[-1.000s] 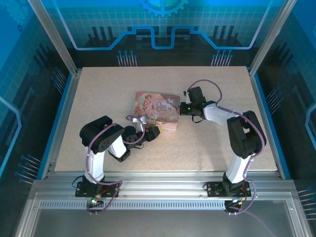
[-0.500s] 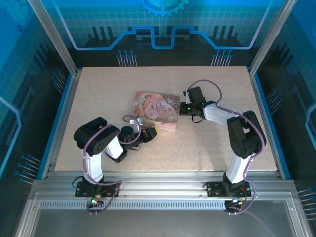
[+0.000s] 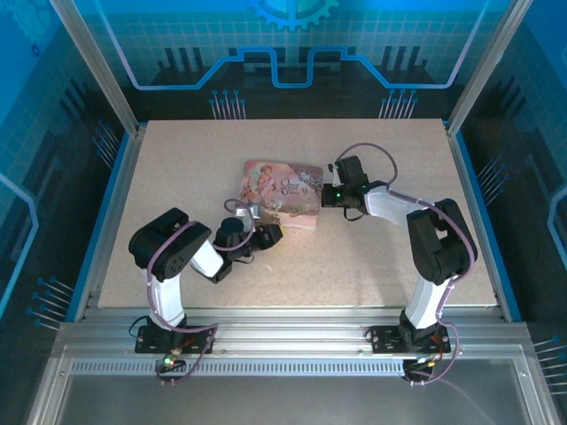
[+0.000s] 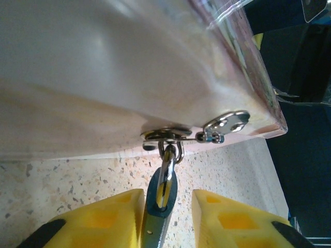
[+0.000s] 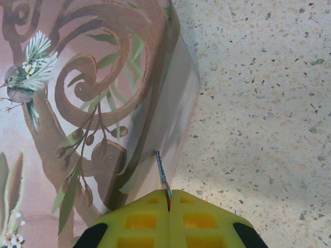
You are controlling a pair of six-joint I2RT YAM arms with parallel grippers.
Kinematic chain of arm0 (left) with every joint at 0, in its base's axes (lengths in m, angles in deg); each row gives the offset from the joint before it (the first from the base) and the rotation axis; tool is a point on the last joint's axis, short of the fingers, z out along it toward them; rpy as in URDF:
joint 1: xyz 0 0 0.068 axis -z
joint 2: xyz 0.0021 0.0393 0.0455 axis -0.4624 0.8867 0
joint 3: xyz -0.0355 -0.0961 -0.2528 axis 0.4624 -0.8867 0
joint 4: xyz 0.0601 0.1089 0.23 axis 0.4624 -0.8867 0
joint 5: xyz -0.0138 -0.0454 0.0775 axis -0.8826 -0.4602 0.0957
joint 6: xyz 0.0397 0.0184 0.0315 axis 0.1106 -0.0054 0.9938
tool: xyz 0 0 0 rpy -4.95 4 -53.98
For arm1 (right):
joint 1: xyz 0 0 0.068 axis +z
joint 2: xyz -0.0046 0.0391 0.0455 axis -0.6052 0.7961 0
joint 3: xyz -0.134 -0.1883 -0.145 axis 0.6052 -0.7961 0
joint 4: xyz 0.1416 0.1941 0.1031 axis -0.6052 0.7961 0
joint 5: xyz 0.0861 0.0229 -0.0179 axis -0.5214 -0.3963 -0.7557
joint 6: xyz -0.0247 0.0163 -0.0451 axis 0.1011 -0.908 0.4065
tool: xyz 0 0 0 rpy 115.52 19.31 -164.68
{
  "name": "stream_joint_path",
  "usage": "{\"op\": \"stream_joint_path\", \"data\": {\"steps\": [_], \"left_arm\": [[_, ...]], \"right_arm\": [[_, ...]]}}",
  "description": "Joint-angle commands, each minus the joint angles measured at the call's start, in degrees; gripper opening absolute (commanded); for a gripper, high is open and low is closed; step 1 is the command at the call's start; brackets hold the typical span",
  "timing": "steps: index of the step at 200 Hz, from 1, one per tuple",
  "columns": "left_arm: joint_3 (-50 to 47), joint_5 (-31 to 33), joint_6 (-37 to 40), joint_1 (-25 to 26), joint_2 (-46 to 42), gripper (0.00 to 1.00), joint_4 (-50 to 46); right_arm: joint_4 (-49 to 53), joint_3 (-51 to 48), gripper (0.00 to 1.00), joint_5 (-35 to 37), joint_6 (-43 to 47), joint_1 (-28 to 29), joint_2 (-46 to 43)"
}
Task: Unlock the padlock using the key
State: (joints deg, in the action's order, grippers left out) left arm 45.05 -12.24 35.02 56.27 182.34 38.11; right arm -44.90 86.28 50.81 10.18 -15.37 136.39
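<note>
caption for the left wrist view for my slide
left tool straddling the dark padlock beside the tin's tiny silver latch

I'm looking at a speckled beige bench. A pink illustrated tin lies flat on it near the middle, turned slightly askew to the edges.

The tabletop looks like speckled stone composite, matt and faintly grainy. The pink tin is printed and has a smooth gloss that catches the light, with what seems a clear film at its edge. The fittings on its side are bright polished metal. The padlock is darker and bluish, with a shiny shackle. The rails look like brushed aluminium.
</note>
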Motion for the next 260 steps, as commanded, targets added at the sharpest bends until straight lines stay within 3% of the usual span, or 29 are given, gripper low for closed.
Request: {"op": "stream_joint_path", "data": {"steps": [1, 57, 111, 124, 136, 166, 227, 260], "left_arm": [[1.11, -2.75, -0.24, -0.45, -0.16, 0.27, -6.96], [2.22, -3.71, -0.15, -1.0, -1.87, 0.13, -8.91], [1.81, -5.51, -2.13, -1.7, -4.26, 0.08, -10.72], [1.98, -5.99, -2.57, -1.75, -4.62, 0.14, -11.12], [2.05, -5.7, -2.7, -1.91, -4.69, 0.28, -11.43], [3.07, -5.4, -2.61, -2.45, -4.05, 0.33, -10.6], [5.23, -5.48, -2.53, -2.76, -3.08, 0.34, -9.9], [5.52, -5.4, -2.78, -2.89, -2.8, 0.24, -9.86]], "right_arm": [[-0.57, -0.81, 0.0, -1.69, -0.23, 1.51, -0.9], [-1.02, -1.76, 0.0, -1.65, -0.21, 1.66, -1.23], [-1.17, -2.72, 0.0, -1.65, 0.03, 1.34, -3.61], [-1.43, -3.16, 0.0, -1.82, 0.1, 1.17, -4.23], [-1.32, -3.17, 0.0, -1.9, 0.12, 1.14, -4.45], [-1.36, -3.1, 0.0, -2.19, -0.09, 1.42, -4.33], [-1.84, -3.56, 0.0, -2.07, -0.22, 2.08, -3.84], [-1.89, -3.52, 0.0, -2.07, -0.28, 2.21, -3.4]]}}
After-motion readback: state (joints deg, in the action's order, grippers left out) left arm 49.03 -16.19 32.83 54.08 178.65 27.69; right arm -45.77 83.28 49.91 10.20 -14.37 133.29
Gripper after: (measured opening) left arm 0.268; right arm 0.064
